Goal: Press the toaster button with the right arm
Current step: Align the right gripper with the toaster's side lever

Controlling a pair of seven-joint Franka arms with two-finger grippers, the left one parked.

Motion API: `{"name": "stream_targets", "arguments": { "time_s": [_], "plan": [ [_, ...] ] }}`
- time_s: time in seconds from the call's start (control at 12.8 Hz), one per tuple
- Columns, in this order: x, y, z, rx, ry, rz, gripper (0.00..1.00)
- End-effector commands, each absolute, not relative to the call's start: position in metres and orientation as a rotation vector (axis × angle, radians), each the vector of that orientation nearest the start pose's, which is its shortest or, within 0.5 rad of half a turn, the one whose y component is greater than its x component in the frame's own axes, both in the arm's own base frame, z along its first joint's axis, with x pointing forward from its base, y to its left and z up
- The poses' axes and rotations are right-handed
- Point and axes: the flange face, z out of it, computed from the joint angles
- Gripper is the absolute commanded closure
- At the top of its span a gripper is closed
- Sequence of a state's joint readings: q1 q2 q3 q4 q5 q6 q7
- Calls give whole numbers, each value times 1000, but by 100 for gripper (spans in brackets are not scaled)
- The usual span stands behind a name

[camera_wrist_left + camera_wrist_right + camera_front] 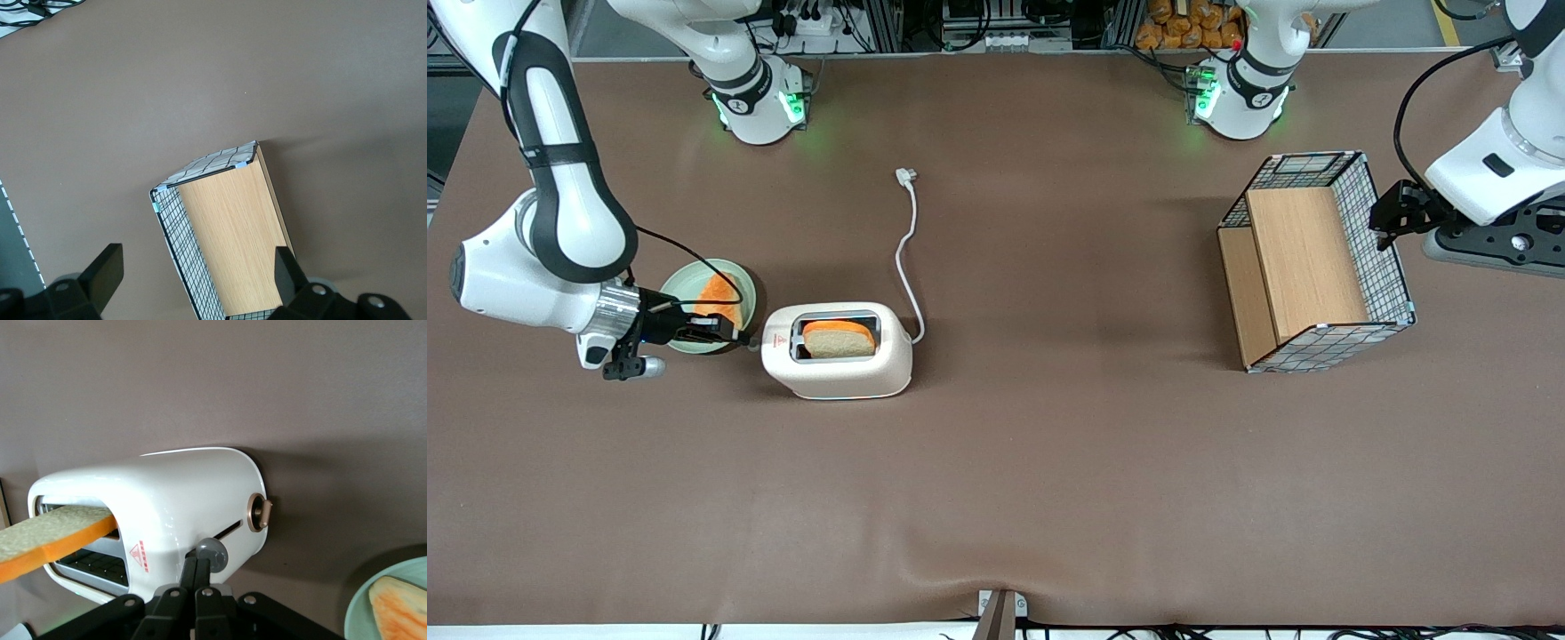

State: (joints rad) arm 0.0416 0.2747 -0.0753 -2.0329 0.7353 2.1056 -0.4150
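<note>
The cream-white toaster [838, 366] [180, 500] stands on the brown table with a bread slice [838, 339] [47, 537] sticking out of its slot. On its narrow end, facing the working arm, juts the small grey toaster button [212, 554]. My right arm [560, 196] reaches in low at that end. Its gripper [743, 339] [199, 560] is shut, both slim black fingers [190, 570] pressed together, and their tips touch the button. A bronze dial [257, 512] sits on the same end, apart from the fingers.
A pale green plate [680, 276] [357, 613] holding an orange-crusted slice [719, 298] lies just beside the gripper. The toaster's white power cord [908, 258] trails unplugged away from the front camera. A wire basket with wooden panels [1316, 258] [227, 233] stands toward the parked arm's end.
</note>
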Motion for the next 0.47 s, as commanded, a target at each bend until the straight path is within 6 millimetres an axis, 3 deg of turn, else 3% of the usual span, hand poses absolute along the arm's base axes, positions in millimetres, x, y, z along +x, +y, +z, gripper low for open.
{"name": "stream_targets", "arguments": {
  "time_s": [0.0, 0.39],
  "plan": [
    [579, 12, 296, -2508, 108, 41, 100],
    [581, 12, 288, -2517, 122, 34, 100]
  ]
}}
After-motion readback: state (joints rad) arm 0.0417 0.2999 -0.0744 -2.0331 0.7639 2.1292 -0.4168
